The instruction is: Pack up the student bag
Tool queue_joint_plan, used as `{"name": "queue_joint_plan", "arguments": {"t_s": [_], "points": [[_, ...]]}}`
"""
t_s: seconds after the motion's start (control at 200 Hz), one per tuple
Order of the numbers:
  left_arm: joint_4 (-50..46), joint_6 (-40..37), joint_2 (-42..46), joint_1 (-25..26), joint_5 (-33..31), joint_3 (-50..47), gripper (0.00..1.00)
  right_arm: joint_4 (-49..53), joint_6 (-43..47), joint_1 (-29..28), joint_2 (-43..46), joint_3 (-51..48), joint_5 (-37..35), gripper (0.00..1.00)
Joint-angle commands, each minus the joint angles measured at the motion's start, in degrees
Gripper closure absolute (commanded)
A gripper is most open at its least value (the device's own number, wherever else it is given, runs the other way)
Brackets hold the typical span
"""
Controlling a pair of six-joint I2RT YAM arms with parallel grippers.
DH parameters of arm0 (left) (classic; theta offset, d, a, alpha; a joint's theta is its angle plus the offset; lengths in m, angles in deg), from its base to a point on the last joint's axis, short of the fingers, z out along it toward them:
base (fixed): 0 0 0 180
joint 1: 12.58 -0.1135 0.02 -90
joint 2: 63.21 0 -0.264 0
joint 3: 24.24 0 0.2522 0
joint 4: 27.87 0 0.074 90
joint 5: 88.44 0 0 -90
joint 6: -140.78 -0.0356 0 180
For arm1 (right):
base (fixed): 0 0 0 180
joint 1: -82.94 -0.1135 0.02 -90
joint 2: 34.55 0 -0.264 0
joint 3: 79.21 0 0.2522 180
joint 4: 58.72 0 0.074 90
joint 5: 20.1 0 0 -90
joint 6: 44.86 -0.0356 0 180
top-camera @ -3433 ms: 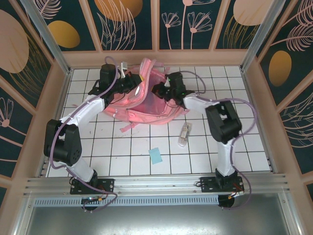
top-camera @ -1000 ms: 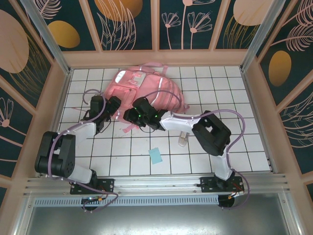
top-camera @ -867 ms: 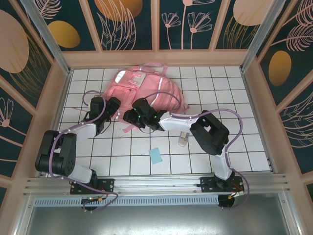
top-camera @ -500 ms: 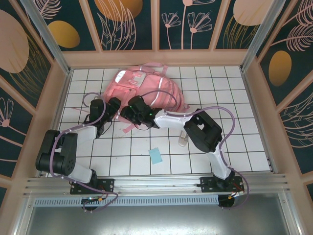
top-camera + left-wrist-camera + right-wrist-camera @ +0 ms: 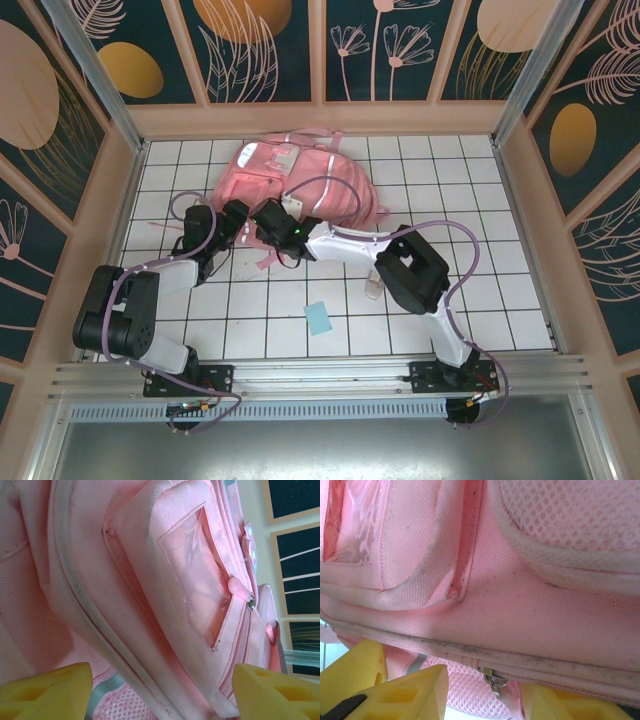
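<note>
The bag [image 5: 300, 185] lies by the table's [image 5: 450, 300] far edge, left of the middle, with both grippers at its near side. The left gripper [image 5: 160, 700] stands wide with nothing between its fingers, while the right gripper [image 5: 485, 697] is half open with the zip pull [image 5: 492, 680] in the gap, not yet pinched. The step looks like closing the zip: the right should close squarely on the pull and draw along the zip line, while the left pins the fabric so the soft bag does not drag.

Pink student bag [image 5: 312, 186], blue card [image 5: 319, 318] on tiles [image 5: 480, 300]
</note>
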Motion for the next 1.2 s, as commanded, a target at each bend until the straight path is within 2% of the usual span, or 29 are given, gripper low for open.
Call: {"name": "queue_joint_plan", "arguments": {"t_s": [0.0, 0.035, 0.11, 0.195, 0.25, 0.325, 0.425, 0.52, 0.575, 0.68, 0.761, 0.796, 0.831, 0.936, 0.991, 1.041, 1.066, 1.191], "points": [[1.0, 0.5, 0.5, 0.0, 0.2, -1.1, 0.26, 4.2, 3.1, 1.0, -3.9, 3.2, -7.0, 0.58], [1.1, 0.5, 0.5, 0.0, 0.2, -1.2, 0.26, 5.2, 3.4, 1.0, -5.0, 4.8, -7.2, 0.6], [0.9, 0.5, 0.7, 0.0, 0.1, -1.4, 0.26, 6.1, 4.8, 1.1, -7.0, 7.1, -7.5, 0.73], [0.8, 0.6, 0.8, 0.0, -0.3, -1.4, 0.26, 6.0, 5.5, 1.1, -7.9, 7.3, -8.0, 0.77], [0.8, 0.7, 0.6, 0.0, -0.5, -1.4, 0.26, 6.0, 6.1, 1.1, -8.3, 7.1, -8.7, 0.84], [1.0, 0.9, 0.3, 0.0, -0.4, -1.3, 0.26, 6.6, 6.0, 1.1, -8.5, 7.1, -9.5, 0.86], [1.1, 1.0, -0.2, 0.0, -0.6, -1.1, 0.26, 6.2, 7.0, 1.2, -7.9, 6.5, -9.1, 0.99], [0.6, 0.5, -0.7, 0.0, -1.3, -0.5, 0.25, 5.1, 8.5, 1.4, -5.4, 5.0, -7.7, 1.0], [0.1, -0.1, -1.4, 0.0, -2.2, 0.4, 0.24, 2.9, 9.9, 2.1, -3.0, 2.9, -4.0, 1.0], [-0.1, -1.2, -4.3, 0.0, -3.8, 3.3, 0.22, -1.0, 12.2, 4.3, 1.1, -1.2, 8.4, 1.0], [0.4, -1.2, -7.7, 0.0, -4.1, 6.1, 0.24, -0.5, 14.3, 5.3, 3.1, -2.5, 16.6, 1.0], [0.9, -1.3, -9.1, 0.0, -4.1, 7.5, 0.26, 1.3, 15.0, 5.4, 3.7, -2.4, 18.1, 1.0], [1.6, -1.3, -10.6, 0.0, -4.5, 8.4, 0.33, 2.6, 16.3, 5.4, 4.5, -3.0, 20.0, 1.0], [1.9, -1.8, -14.8, -0.1, -6.6, 11.0, 0.7, 5.9, 18.5, 6.0, 7.4, -6.2, 22.8, 1.0], [1.4, -2.2, -16.0, -0.1, -7.2, 12.1, 0.81, 7.0, 19.6, 6.7, 9.0, -8.6, 23.4, 1.0], [1.0, -2.7, -16.7, -0.1, -7.3, 12.9, 0.96, 8.1, 21.0, 7.5, 10.3, -10.3, 22.9, 1.0], [0.8, -2.8, -16.8, -0.1, -7.4, 13.1, 1.0, 8.6, 21.8, 8.0, 10.8, -11.1, 22.8, 1.0], [-1.3, -4.2, -16.5, -0.1, -9.5, 14.1, 1.0, 12.1, 27.7, 10.7, 12.6, -13.4, 20.2, 1.0]]}}
